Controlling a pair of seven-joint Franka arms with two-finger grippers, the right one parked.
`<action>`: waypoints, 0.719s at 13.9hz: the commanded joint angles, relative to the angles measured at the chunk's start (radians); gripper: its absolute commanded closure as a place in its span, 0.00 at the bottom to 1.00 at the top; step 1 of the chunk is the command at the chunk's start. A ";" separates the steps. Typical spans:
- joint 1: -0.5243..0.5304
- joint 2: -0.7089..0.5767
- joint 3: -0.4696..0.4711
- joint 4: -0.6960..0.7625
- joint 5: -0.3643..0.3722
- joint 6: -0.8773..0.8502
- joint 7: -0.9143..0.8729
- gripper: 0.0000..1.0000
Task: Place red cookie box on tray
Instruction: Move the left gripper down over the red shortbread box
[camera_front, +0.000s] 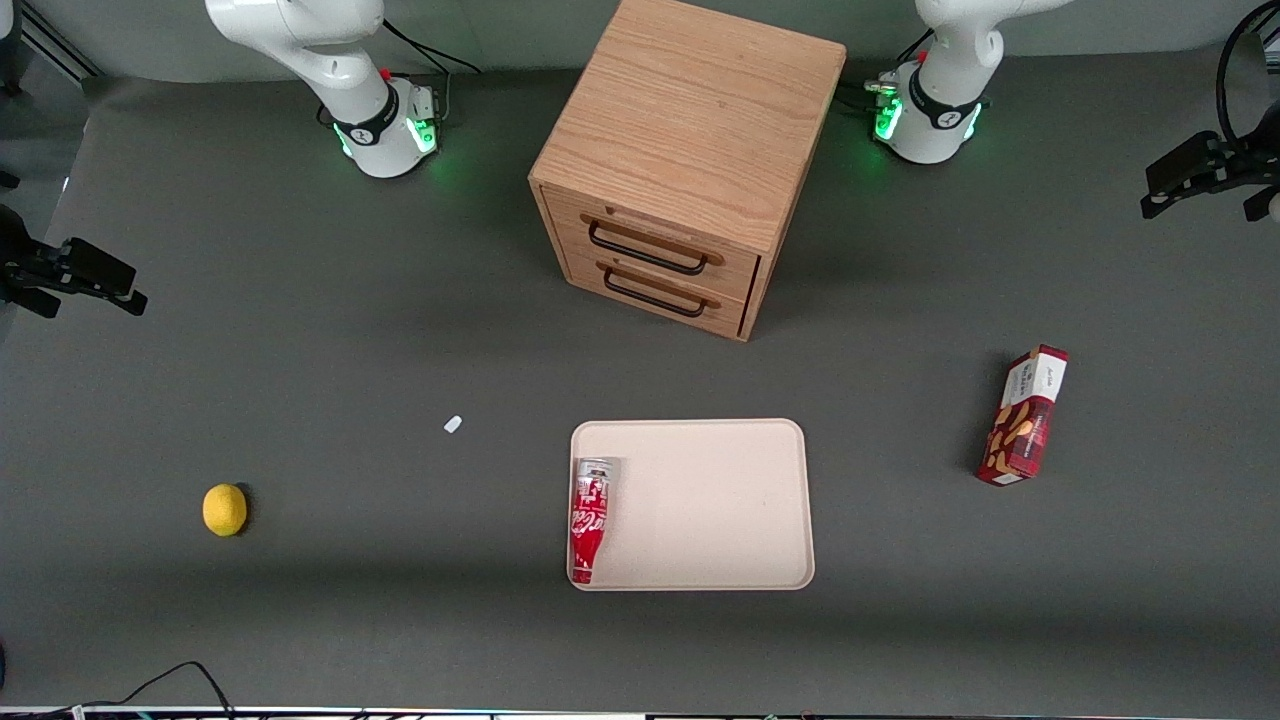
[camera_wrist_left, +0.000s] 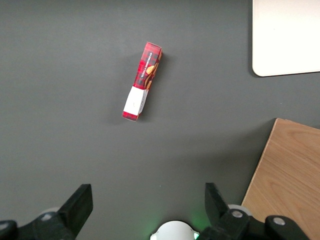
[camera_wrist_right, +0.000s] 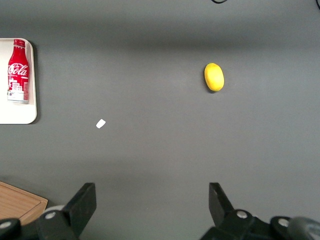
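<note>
We were at the approach step, nothing grasped yet. The box (camera_front: 1023, 416) lay flat on the counter (camera_front: 300, 350), toward the working arm's end, well apart from the tray (camera_front: 720, 500). The end effector (camera_wrist_left: 147, 207) hung high above the counter with its fingers (camera_wrist_left: 77, 205) spread wide and empty, the box in clear sight below it on the wrist camera. The tray held only a Coke bottle (camera_front: 590, 520) lying along one edge, so most of its floor was free. Our read of the next move: descend over the box's middle, turn the wrist so the fingers close across its narrow width, then lift and carry it over to the tray's bare part, clear of the bottle.
</note>
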 joint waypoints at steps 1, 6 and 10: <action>0.008 0.011 -0.001 0.032 -0.018 -0.016 0.006 0.00; 0.002 0.062 0.002 0.026 -0.003 0.013 0.007 0.00; -0.005 0.098 0.000 -0.052 0.018 0.113 0.009 0.00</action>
